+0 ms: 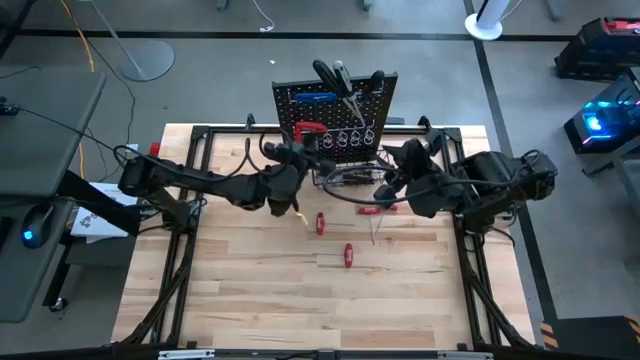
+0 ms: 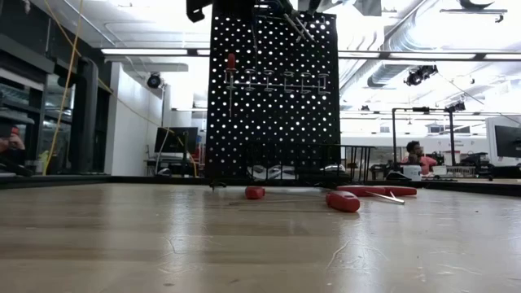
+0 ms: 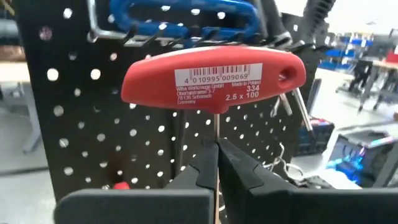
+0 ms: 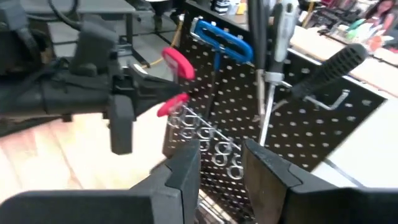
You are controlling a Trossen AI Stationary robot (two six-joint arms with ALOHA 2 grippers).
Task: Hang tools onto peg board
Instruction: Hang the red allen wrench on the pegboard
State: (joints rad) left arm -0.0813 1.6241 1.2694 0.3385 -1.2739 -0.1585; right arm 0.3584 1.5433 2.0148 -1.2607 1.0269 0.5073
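On the left of the high view the left arm reaches in toward the peg board point(image 1: 335, 120), which stands upright at the upper middle of the table point(image 1: 230, 290). The left gripper point(image 3: 216, 152) is pinched tight on the thin steel shaft of a red T-handle key point(image 3: 214, 81), just under its handle, holding it up against the board below the blue T-handle key point(image 3: 180, 15) already hanging there. The red key looks light and stiff; the smooth shaft could twist or slide in a narrow pinch, so a hold close under the handle, as here, seems the safest place. A wire ring on the board, with the shaft dropped through it, is the likely hanging point.

Toward the middle, two red-handled tools point(image 1: 321, 223) and point(image 1: 348, 255) lie on the wood, apart from each other. They look small, light and rigid; the thicker handles would give better purchase than the slim shafts.

On the right, the right gripper point(image 4: 221, 162) hangs near the board with its fingers partly apart and nothing between them, above another red tool point(image 1: 378, 209) lying in front of the wire basket point(image 1: 345, 180).
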